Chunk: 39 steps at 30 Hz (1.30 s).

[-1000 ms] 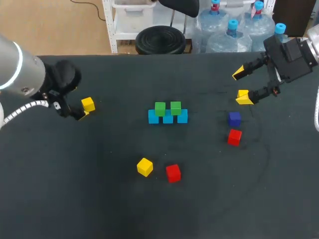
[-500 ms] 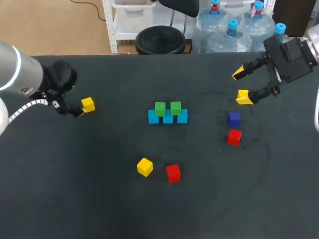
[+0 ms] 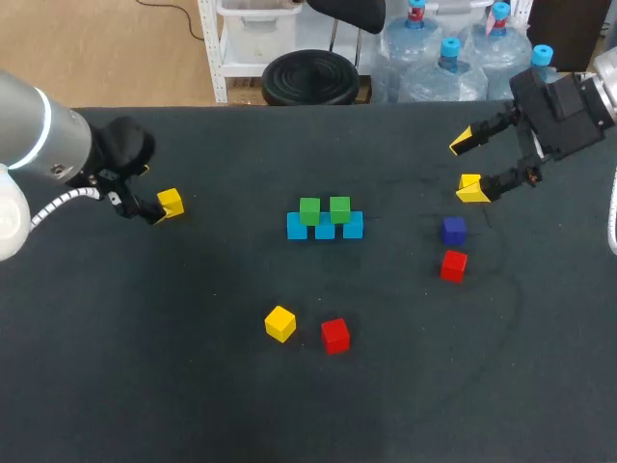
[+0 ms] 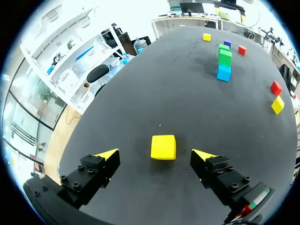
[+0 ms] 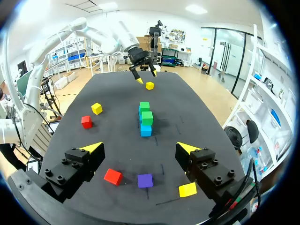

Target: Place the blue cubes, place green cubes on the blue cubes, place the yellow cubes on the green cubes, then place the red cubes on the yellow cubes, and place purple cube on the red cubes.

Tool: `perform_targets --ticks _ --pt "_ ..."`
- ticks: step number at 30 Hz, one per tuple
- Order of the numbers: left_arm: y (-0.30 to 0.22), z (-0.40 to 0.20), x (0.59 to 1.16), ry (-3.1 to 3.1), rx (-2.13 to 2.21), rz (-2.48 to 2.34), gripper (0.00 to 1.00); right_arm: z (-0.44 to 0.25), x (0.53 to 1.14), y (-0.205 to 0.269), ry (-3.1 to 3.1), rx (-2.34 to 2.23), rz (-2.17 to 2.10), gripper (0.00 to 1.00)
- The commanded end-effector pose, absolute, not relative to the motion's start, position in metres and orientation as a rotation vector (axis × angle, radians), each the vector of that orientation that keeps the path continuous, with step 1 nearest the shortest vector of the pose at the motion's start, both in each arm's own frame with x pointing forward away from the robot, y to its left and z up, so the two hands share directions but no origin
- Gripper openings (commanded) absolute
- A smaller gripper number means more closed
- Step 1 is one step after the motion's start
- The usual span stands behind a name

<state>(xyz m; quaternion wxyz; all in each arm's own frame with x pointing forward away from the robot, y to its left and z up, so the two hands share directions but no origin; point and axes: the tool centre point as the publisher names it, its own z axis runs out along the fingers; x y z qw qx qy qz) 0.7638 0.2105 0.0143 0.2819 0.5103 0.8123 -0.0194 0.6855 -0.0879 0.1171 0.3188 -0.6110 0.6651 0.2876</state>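
— Yellow tips on our left gripper [image 4: 154,154]: how far apart do they stand?

— Wide apart. A small yellow cube [image 4: 163,147] lies on the black table cloth [image 4: 197,93], just ahead of the gap between the two tips and touching neither. This pincer grips nothing.

— And our right gripper [image 3: 467,168]?

— It is likewise spread wide and empty, over the far right part of the table. In the head view a second yellow cube [image 3: 469,181] shows just beside one tip. In the right wrist view that cube sits on the cloth under one finger. Cube and finger do not touch.

— Where does the stack stand?

— Near the middle of the table, between our two arms. Three blue cubes [image 3: 325,229] form a row with small gaps between them, and two green cubes [image 3: 309,210] rest side by side on top of them. Green is the uppermost layer.

— Which pieces lie loose?

— Toward the near edge, a third yellow cube [image 3: 281,323] and a red cube [image 3: 335,335] lie close together without touching. Right of the stack we see a purple cube [image 3: 454,230]. A second red cube [image 3: 453,265] lies just beside it on the near side. Both are near the right gripper, and the wrist view shows them ahead of its open fingers.
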Motion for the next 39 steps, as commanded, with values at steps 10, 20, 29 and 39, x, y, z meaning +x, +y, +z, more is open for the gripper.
perform_targets --ticks 10,20,29,39 --pt "0.209 -0.003 0.765 2.169 1.374 -0.13 0.77 0.117 0.686 -0.088 1.747 -1.606 0.757 1.0" --pt "0.207 -0.008 0.771 2.166 1.387 -0.152 0.59 0.117 0.686 -0.088 1.747 -1.606 0.757 1.0" --pt "0.2 -0.01 0.775 2.148 1.413 -0.169 0.55 0.117 0.686 -0.088 1.747 -1.606 0.757 1.0" --pt "0.197 -0.011 0.773 2.16 1.414 -0.18 0.07 0.117 0.686 -0.088 1.747 -1.606 0.757 1.0"
